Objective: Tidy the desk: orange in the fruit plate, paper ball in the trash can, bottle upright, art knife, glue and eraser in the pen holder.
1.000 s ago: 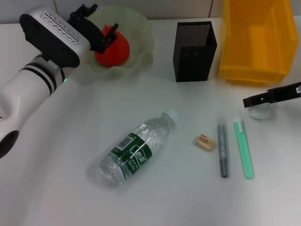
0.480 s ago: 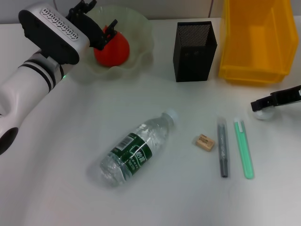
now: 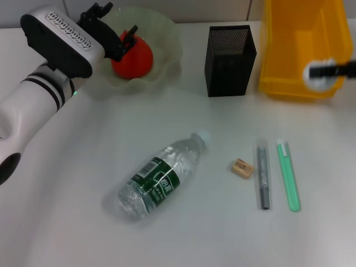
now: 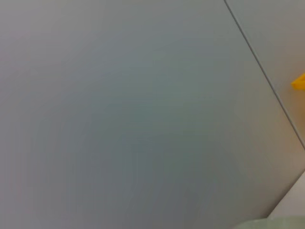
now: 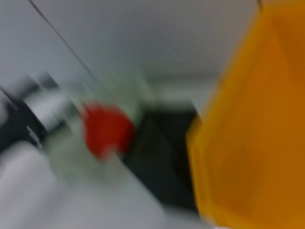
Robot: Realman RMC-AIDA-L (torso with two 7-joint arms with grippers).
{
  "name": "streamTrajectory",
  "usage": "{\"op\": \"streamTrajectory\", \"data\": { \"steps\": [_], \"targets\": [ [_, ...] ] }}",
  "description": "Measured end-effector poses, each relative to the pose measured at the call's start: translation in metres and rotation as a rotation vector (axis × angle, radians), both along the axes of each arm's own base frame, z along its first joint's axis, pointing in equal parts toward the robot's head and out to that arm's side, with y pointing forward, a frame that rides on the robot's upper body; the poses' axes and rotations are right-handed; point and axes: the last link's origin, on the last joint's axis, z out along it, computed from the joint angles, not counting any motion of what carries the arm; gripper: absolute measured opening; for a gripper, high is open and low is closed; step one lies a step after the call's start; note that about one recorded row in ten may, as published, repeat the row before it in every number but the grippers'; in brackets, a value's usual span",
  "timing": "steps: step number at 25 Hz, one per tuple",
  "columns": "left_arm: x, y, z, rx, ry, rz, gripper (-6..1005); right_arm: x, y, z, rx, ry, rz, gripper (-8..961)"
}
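The orange [image 3: 135,56] lies in the pale-green fruit plate [image 3: 167,33] at the back left. My left gripper [image 3: 117,22] hovers open just over its left side. At the right edge my right gripper [image 3: 319,71] is shut on the white paper ball [image 3: 312,74], held in the air in front of the yellow trash can's [image 3: 300,39] near wall. The bottle [image 3: 161,175] lies on its side mid-table. The tan eraser [image 3: 242,167], a grey stick [image 3: 262,175] and a green stick [image 3: 288,175] lie to its right. I cannot tell which stick is the art knife and which the glue.
The black mesh pen holder [image 3: 230,53] stands between plate and trash can. The right wrist view is smeared, showing the trash can [image 5: 257,119], the pen holder [image 5: 157,157] and the orange [image 5: 107,129]. The left wrist view shows mostly grey wall.
My right gripper has lifted the paper ball off the table, up and back to the trash can's front wall. The left gripper has drawn back slightly from the orange.
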Motion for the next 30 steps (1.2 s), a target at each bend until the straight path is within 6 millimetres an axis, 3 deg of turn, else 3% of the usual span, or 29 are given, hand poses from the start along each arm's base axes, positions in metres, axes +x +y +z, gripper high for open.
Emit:
{"op": "streamTrajectory", "data": {
  "steps": [4,10,19,30],
  "targets": [
    [-0.001,-0.001,-0.001,-0.002,-0.003,0.003,673,0.008,0.002,0.020,0.262,0.126,0.164,448],
    [-0.002,-0.002,-0.001,0.006,-0.028,0.019,674,0.021,0.015,0.011,0.495,0.090,0.287,446],
    [-0.003,-0.010,-0.005,0.000,-0.064,0.014,673,0.024,0.056,-0.019,0.554,-0.122,0.286,444],
    [-0.004,-0.026,-0.003,-0.062,-0.274,0.008,671,0.017,0.062,-0.025,0.560,-0.132,0.302,487]
  ]
}}
